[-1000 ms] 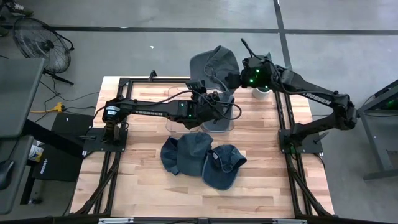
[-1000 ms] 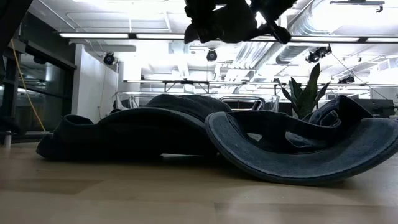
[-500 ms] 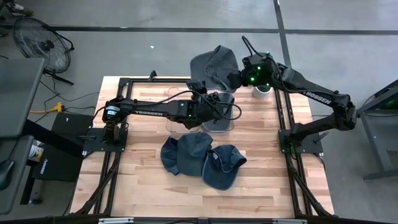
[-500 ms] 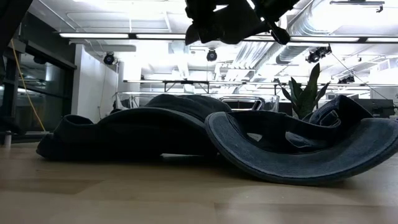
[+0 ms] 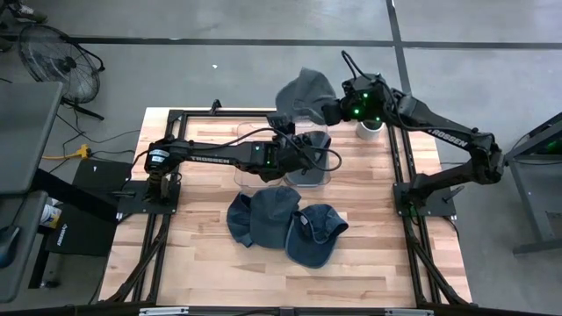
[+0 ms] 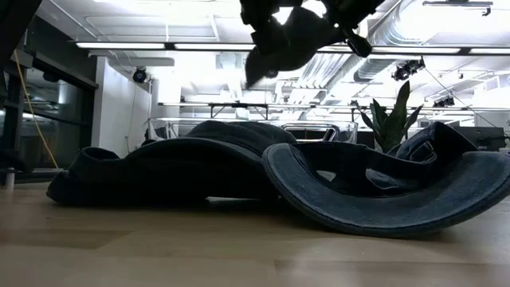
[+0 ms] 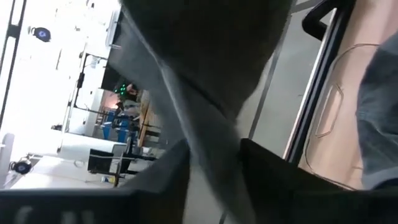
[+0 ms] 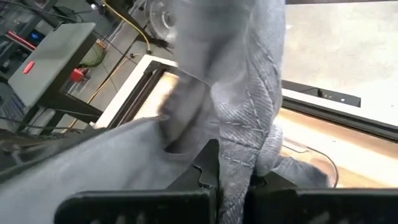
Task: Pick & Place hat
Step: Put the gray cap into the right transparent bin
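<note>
The grey hat (image 5: pixel 304 90) hangs in the air above the table's far edge, and my right gripper (image 5: pixel 330 111) is shut on it from the right. It also shows at the top of the low view as the hat (image 6: pixel 279 44). My left gripper (image 5: pixel 288 128) stands just below the hat's left part. In the left wrist view its fingers (image 7: pixel 165 183) are apart, and a strip of the hat's cloth (image 7: pixel 199 124) runs down between them. My right gripper pinches a bunched fold of the hat's cloth (image 8: pixel 237 163) between its two fingers, several layers thick. The fingers come at it roughly level from the table's right side. The hat is lifted clear and sags to the left of the fingers. My left gripper has the cloth strip between its open fingers; whether it touches them I cannot tell.
Two dark blue hats (image 5: pixel 263 216) (image 5: pixel 318 233) lie overlapping on the wooden table's middle. A clear bin (image 5: pixel 303 162) stands under the left arm. A white pot with a plant (image 5: pixel 371 130) sits at the far right, beside the black frame rails (image 5: pixel 399 162).
The hat's left part has drawn in toward my right gripper. The hat now sits more bunched and farther right in the high view. In the low view a flap of it now hangs lower.
</note>
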Controlling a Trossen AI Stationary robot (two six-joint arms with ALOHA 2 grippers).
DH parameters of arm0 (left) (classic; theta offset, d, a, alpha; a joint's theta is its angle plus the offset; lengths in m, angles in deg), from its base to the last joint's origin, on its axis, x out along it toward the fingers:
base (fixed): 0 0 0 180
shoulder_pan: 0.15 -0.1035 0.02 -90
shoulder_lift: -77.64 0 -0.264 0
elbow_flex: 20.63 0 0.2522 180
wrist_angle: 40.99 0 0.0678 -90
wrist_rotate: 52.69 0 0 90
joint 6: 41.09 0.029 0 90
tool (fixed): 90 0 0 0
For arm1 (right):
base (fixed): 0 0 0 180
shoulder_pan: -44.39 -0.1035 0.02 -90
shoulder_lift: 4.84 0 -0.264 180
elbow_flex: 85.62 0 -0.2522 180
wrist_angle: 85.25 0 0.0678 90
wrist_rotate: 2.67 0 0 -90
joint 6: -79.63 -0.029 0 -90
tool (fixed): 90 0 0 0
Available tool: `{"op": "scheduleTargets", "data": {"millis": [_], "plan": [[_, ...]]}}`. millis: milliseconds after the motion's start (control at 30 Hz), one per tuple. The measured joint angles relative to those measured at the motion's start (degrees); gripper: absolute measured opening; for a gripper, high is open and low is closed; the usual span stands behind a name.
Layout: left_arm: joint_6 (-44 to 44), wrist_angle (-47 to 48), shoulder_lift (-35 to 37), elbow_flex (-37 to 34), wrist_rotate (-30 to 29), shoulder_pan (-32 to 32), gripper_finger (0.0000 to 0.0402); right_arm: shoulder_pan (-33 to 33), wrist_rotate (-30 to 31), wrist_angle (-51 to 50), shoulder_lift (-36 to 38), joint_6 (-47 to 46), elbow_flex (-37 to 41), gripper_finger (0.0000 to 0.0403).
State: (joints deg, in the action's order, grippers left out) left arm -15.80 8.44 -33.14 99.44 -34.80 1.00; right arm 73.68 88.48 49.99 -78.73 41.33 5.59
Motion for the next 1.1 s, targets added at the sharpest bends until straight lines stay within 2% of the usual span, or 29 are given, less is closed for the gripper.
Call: {"op": "scheduleTargets", "data": {"millis": [200, 333, 533, 667, 767, 833, 900, 1000, 1100], "plan": [[-0.06, 0.43, 0.0, 0.02, -0.15, 1.45, 0.0255, 2.23, 0.05, -0.21, 0.02, 1.23, 0.0, 0.0], [-0.06, 0.92, 0.0, 0.02, 0.44, 3.24, 0.0301, 4.22, -1.52, -0.6, 0.07, 2.27, 0.0, 0.0], [-0.3, 1.01, 0.24, 0.02, -0.6, 3.73, 0.0313, 5.22, -7.49, -1.64, 0.09, 4.32, 0.0, 0.0], [-5.46, 3.75, 3.73, 0.33, 0.39, 2.16, 0.0303, 4.53, -10.46, -3.43, 0.43, 6.32, 0.0, 0.0], [-13.7, 12.15, 7.79, -0.11, 4.86, 0.11, 0.0295, 4.2, -12.93, -4.54, 1.11, 7.9, 0.0, 0.0], [-19.31, 13.55, 9.12, 0.36, 8.06, -1.86, 0.029, 4.01, -15.14, -5.24, 1.6, 9.07, 0.0, 0.0], [-24.53, 20.4, 12.55, -0.23, 15.02, -4.02, 0.0284, 4.01, -17.73, -5.41, 2.06, 10.08, 0.0, 0.0], [-28.89, 19.77, 15.76, 0.36, 24.7, -7.1, 0.0274, 3.97, -23.31, -5.4, 2.19, 11.51, 0.0, 0.0], [-29.02, 21.64, 19.14, -0.13, 34.35, -9.93, 0.0262, 3.86, -28.38, -5.2, 1.95, 12.68, 0.0, 0.0]]}}
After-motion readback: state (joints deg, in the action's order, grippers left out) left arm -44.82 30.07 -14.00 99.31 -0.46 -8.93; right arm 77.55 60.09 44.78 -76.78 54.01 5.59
